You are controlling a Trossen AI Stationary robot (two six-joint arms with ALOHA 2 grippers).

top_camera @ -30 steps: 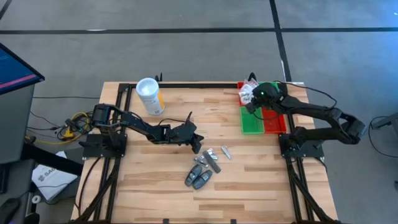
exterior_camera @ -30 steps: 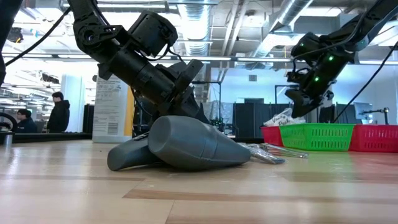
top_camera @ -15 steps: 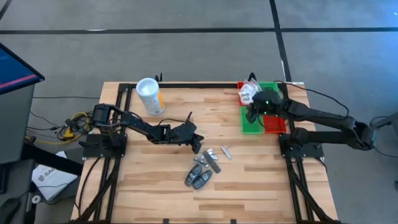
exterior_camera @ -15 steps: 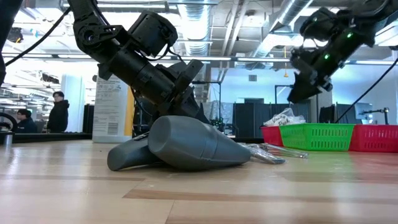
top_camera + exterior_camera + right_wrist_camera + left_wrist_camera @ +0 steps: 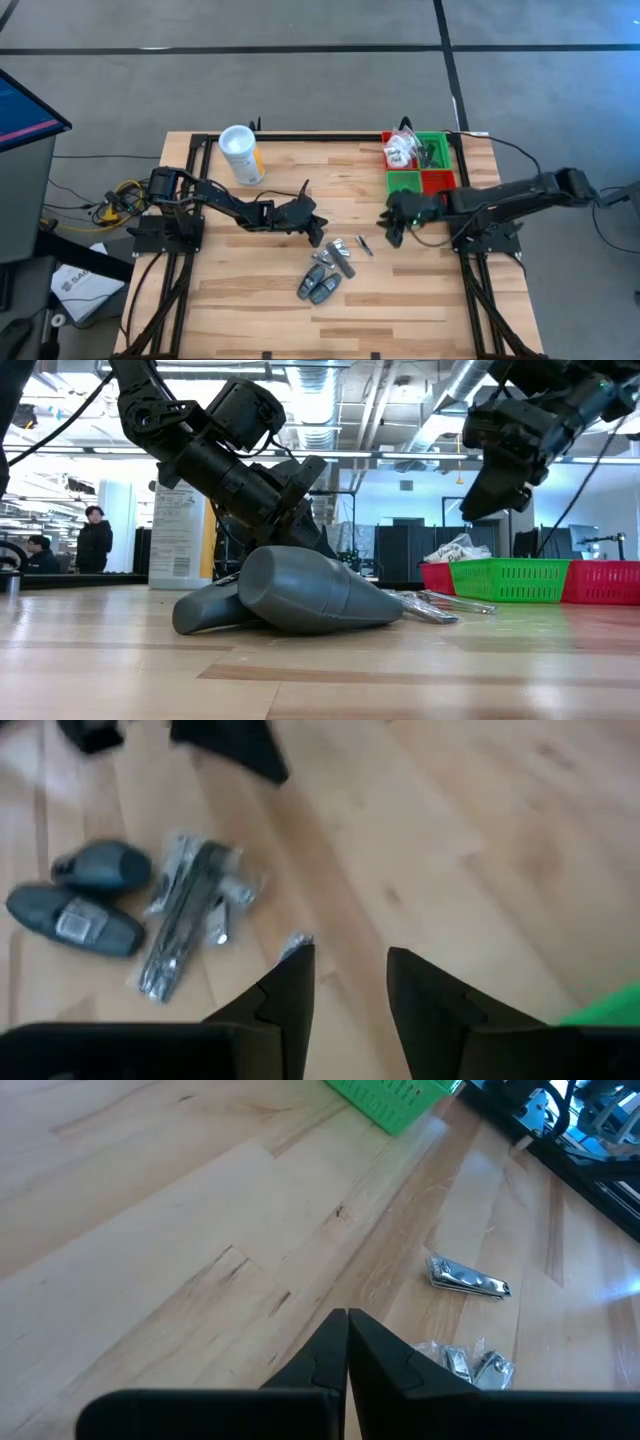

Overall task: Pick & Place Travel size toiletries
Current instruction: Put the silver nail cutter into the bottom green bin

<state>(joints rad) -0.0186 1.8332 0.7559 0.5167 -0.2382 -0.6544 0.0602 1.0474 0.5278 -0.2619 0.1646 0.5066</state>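
Note:
The remaining travel size toiletries lie loose mid-table: two dark grey little bottles [image 5: 318,286] [image 5: 78,916], clear-wrapped packets [image 5: 340,256] [image 5: 190,915] and a small silvery packet [image 5: 363,243] [image 5: 468,1277]. More white packets [image 5: 400,150] sit in the bins. My right gripper [image 5: 392,228] [image 5: 350,990] hovers open above the table, just right of the small packet, with nothing between its fingers. My left gripper [image 5: 316,228] [image 5: 347,1330] is shut, just to the far left of the pile, and holds nothing.
Red and green bins [image 5: 421,168] [image 5: 510,580] stand at the far right. A white canister [image 5: 241,154] with a yellow label stands at the far left. Bare wood lies along the near edge. People show in the room behind the table.
My right gripper has swung from over the bins toward the table's near edge and a little left, ending close to the loose toiletries, and has turned as it went. The toiletries have kept their places.

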